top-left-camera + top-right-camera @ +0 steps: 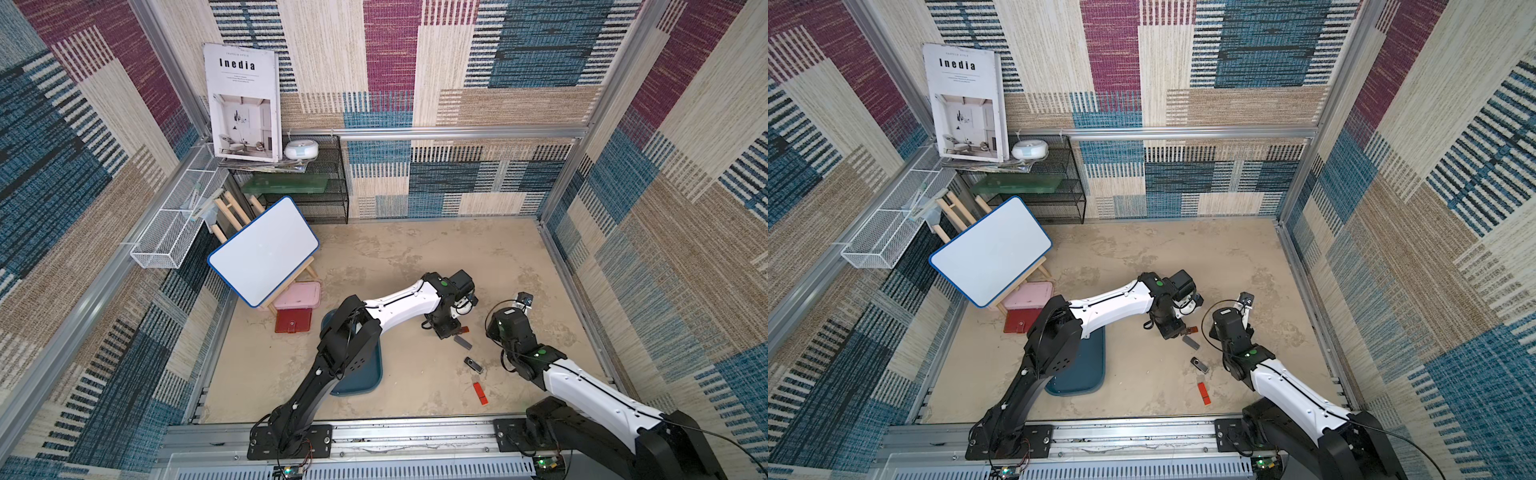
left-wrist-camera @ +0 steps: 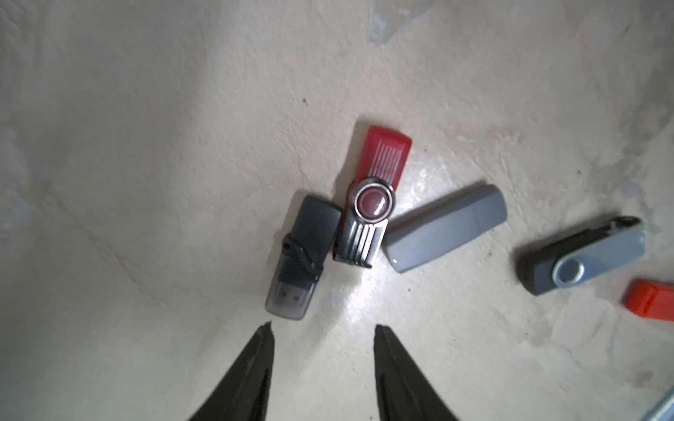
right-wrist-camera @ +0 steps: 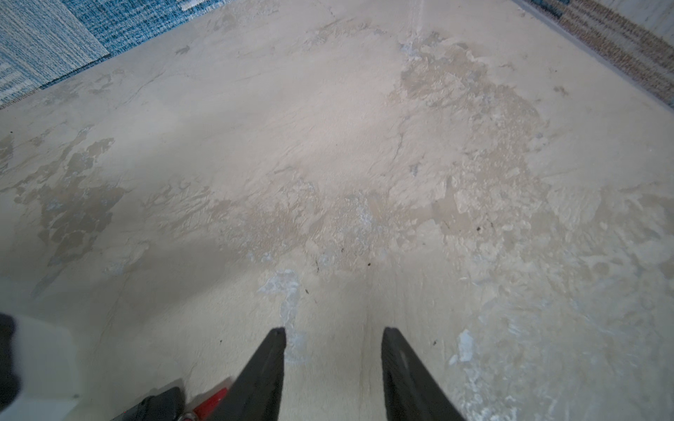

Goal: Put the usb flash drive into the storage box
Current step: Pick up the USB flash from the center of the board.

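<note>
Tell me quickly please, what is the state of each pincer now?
Left pincer: open, holding nothing.
Right pincer: open, holding nothing.

light: bright, even | glare: floor, left wrist view | wrist edges: blurred

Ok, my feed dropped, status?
Left hand open, empty, near the dark flash drive. Right hand open, empty. Storage box partly hidden behind left arm.

left claw jaws apart, arm stretched forward | right claw jaws apart, arm bent
</note>
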Motion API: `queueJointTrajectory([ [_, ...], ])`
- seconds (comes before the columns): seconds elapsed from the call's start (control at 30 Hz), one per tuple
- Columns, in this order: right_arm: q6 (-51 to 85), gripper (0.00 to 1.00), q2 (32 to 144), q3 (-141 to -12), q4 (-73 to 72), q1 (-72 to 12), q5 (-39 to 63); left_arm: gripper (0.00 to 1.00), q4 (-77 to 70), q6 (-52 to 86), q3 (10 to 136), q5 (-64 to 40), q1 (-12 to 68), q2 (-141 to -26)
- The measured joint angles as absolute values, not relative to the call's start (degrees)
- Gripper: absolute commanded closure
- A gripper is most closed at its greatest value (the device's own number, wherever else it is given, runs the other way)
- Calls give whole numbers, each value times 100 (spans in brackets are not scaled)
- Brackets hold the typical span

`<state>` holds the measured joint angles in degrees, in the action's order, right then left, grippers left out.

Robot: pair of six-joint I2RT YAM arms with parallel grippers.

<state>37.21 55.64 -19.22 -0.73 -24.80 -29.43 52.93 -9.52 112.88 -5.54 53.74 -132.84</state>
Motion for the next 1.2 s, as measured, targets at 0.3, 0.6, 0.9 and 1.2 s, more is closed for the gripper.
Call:
queueJointTrajectory([
  [0.3, 3706, 52, 5699, -2016, -58, -2480, -2928, 52, 5566, -1345, 11821, -425, 5332, -13729],
  [0.6, 3706, 52, 5728, -2016, -54, -2480, -2926, 56, 5743, -1555, 12160, -534, 5266, -14000],
  [0.9, 3704, 52, 5767, -2016, -56, -2480, -2928, 65, 5883, -1669, 12374, -550, 5249, -14153],
  [1.2, 3704, 52, 5778, -2023, -58, -2480, -2928, 68, 5815, -1669, 12571, -714, 5293, -14306],
])
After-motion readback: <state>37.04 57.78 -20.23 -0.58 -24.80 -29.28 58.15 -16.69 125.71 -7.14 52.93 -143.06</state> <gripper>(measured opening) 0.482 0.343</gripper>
